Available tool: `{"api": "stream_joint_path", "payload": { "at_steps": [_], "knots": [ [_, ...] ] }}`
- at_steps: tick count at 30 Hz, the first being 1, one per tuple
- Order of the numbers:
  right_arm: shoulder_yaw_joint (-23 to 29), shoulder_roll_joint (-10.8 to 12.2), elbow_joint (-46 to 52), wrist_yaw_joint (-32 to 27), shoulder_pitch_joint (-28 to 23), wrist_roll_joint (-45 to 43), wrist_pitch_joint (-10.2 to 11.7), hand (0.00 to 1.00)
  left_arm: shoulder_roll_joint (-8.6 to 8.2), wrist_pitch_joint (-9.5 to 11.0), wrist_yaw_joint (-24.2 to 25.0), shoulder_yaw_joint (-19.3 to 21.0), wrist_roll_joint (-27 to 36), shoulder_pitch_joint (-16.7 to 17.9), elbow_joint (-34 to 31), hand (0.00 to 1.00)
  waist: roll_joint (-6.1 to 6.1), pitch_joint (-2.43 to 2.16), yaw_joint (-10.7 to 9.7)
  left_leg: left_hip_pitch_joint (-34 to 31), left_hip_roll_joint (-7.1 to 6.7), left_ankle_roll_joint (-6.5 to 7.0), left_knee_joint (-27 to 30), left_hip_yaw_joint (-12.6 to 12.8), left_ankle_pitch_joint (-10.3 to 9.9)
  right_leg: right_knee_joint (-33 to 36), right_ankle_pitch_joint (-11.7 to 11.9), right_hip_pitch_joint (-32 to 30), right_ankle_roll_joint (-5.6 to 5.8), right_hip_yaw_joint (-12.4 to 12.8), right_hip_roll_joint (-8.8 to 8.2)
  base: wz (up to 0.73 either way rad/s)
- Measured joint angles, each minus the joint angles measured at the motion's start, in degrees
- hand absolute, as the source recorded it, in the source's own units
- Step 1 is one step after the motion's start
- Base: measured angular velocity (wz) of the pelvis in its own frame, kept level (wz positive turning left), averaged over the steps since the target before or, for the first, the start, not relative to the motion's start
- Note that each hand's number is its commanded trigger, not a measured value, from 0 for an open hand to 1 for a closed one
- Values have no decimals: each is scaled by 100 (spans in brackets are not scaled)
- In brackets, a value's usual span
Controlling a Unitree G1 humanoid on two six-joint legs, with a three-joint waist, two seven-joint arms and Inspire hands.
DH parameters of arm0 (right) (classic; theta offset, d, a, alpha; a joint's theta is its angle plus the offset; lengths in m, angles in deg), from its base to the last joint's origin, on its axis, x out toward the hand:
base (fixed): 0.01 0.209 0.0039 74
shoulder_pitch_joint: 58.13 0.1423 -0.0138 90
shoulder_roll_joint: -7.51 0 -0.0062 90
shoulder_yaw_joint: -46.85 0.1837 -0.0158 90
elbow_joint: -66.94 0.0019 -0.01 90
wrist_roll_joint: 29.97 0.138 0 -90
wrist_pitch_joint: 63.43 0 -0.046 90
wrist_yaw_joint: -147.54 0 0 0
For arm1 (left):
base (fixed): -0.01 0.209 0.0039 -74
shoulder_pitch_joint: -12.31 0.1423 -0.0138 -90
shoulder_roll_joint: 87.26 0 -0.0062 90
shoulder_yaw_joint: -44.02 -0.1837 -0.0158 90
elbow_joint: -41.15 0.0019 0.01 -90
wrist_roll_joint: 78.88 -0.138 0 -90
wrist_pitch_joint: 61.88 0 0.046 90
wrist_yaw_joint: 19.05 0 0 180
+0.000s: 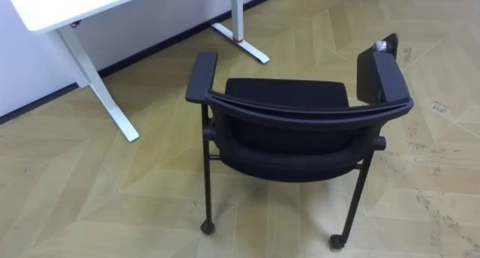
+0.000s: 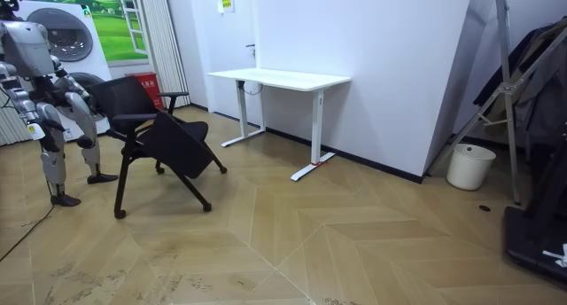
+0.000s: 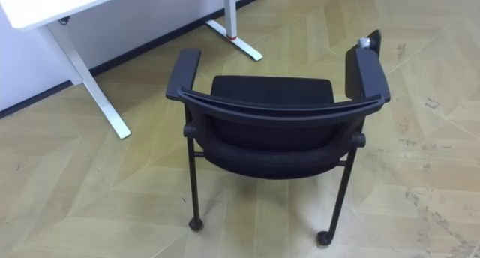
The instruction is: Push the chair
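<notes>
A black chair (image 1: 300, 112) with two armrests and thin dark legs on small casters stands right below me, its curved backrest toward me and its seat facing away. In the room view the chair (image 2: 164, 136) is at the room view's left, and I stand upright just behind its backrest. My left hand (image 2: 86, 138) hangs low by the chair's back and my right hand (image 2: 35, 128) hangs at my other side. Both are too small there to read, and whether either touches the chair is unclear.
A white desk (image 1: 67, 3) on white legs stands ahead to the left against the wall, one foot (image 1: 241, 42) reaching out on the wooden floor. A washing machine (image 2: 62, 39) is behind me. A white bucket (image 2: 469, 166) and dark equipment stand at the room view's far right.
</notes>
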Motion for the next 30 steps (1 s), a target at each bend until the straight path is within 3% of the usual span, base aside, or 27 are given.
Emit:
{"api": "stream_joint_path", "payload": {
  "at_steps": [6, 15, 21, 24, 30],
  "knots": [
    [40, 0, 0, 7, -18, -18, 13, 0, -1, -2, -321, 19, -20, 132, 10, 0, -19, 6, 10, 1, 0, -1, -7, -2, 0, 1, 0, 1, 0, -6, -2, 0],
    [45, 0, -5, 64, -22, -7, 13, 0, -1, -2, -451, 35, -19, 137, 3, 0, -39, 6, 2, -2, 0, -2, -4, -2, 0, 1, 0, 0, 0, -44, -3, 0],
    [41, 5, -26, 55, -30, 159, 8, 0, -15, -1, -797, 59, 260, 48, -3, 0, -37, 3, 2, -1, 0, -3, 6, -11, -1, 5, 0, 14, 0, -57, -5, 0],
    [58, 5, -97, 43, -22, 257, -19, 0, -21, -4, -1007, 246, 292, -47, 115, 0, -13, 25, 5, 77, 0, -6, -1, -18, -5, 5, 0, 95, 0, -54, -4, 0],
    [179, 2, -70, -5, -21, 165, -128, 0, -10, -59, -1313, 743, 246, -43, 119, 0, 41, 2, 18, 152, 0, -7, -20, -8, -6, 3, 0, 139, 1, -37, -7, -1]
  ]
}}
